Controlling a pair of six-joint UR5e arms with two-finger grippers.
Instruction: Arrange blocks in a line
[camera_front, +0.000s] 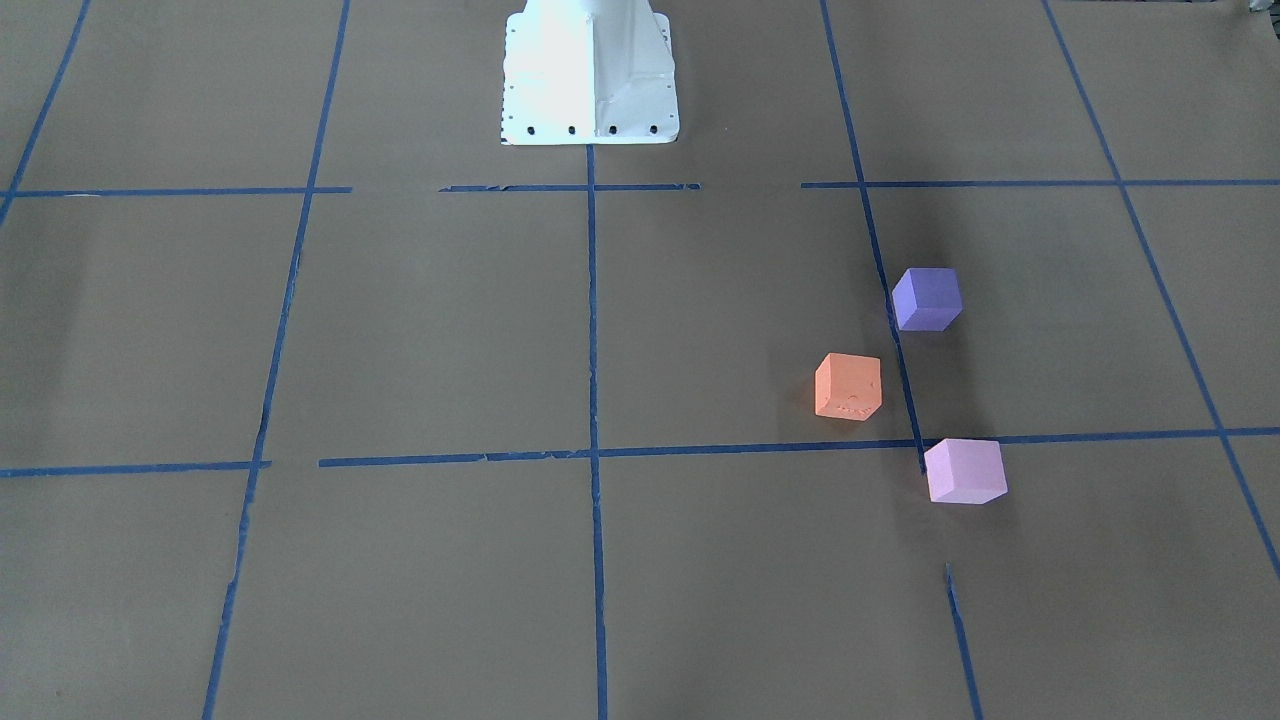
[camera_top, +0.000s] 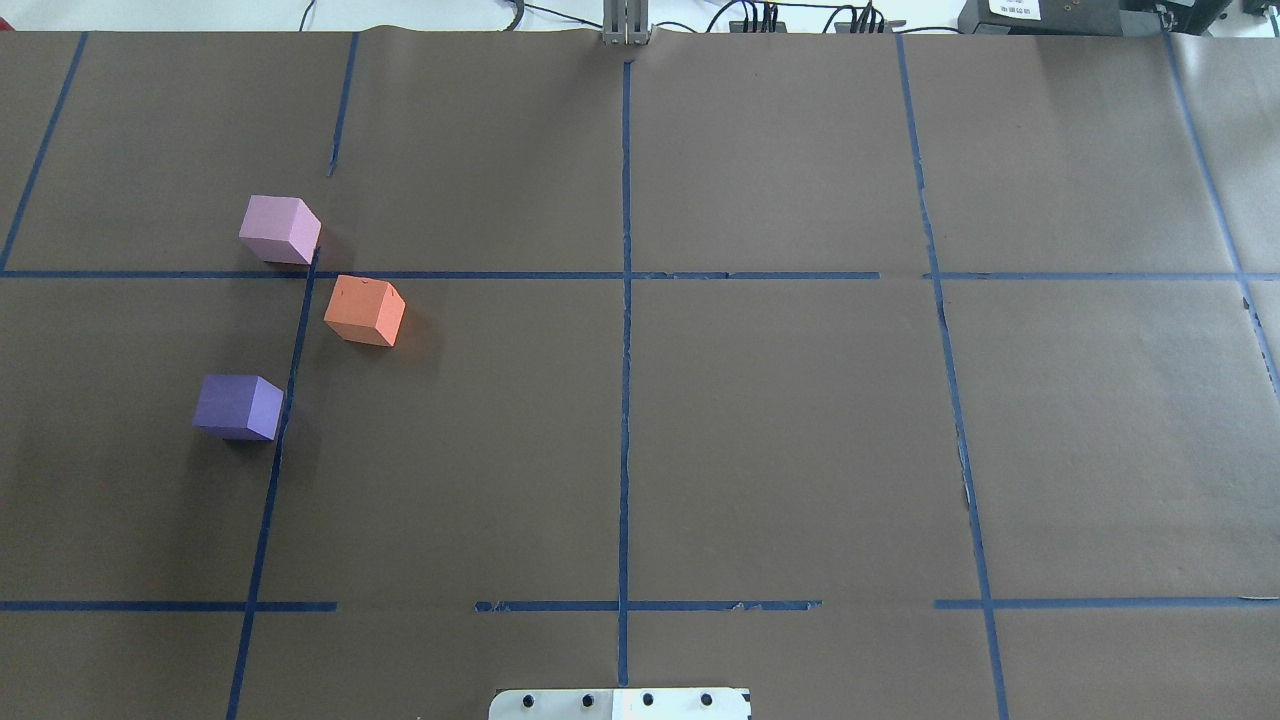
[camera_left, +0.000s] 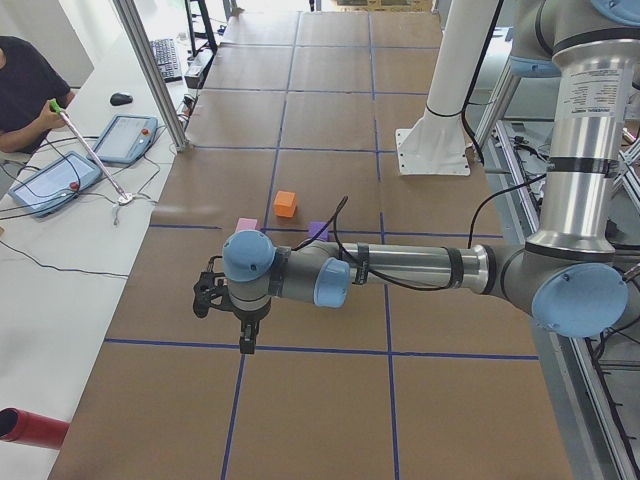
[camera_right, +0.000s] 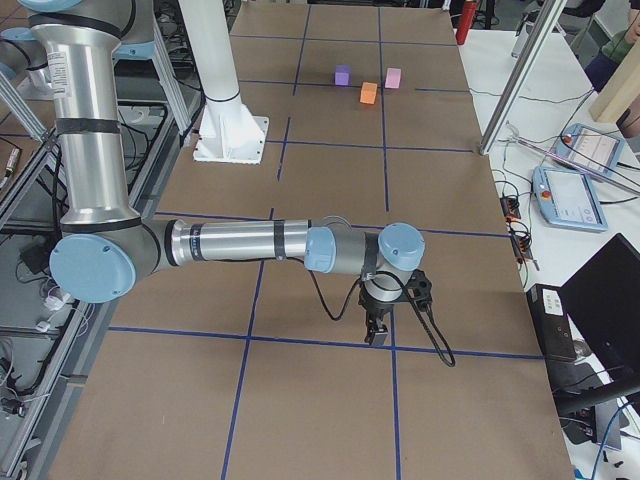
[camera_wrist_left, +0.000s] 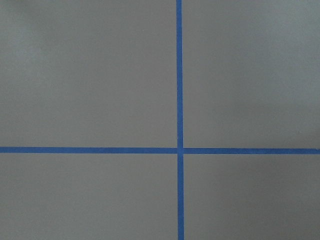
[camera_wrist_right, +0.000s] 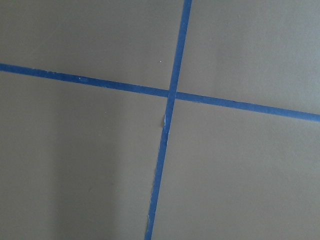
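Three cubes stand apart on the brown paper on my left side. They are the orange block (camera_top: 365, 311) (camera_front: 848, 386), the violet-blue purple block (camera_top: 239, 406) (camera_front: 927, 298) and the pale pink-lilac block (camera_top: 280, 229) (camera_front: 965, 470). They form a loose bent group, not a straight row. My left gripper (camera_left: 245, 338) shows only in the exterior left view, hanging over a tape crossing, nearer that camera than the blocks (camera_left: 286, 204). My right gripper (camera_right: 380, 335) shows only in the exterior right view, far from the blocks (camera_right: 368, 93). I cannot tell whether either is open or shut. Both wrist views show only paper and tape.
A blue tape grid (camera_top: 625, 400) covers the brown paper. The white robot base plate (camera_front: 590, 75) sits at the middle of the robot's table edge. An operator (camera_left: 25, 90) with tablets (camera_left: 128, 138) sits at the side bench. A red cylinder (camera_left: 30, 428) lies there too.
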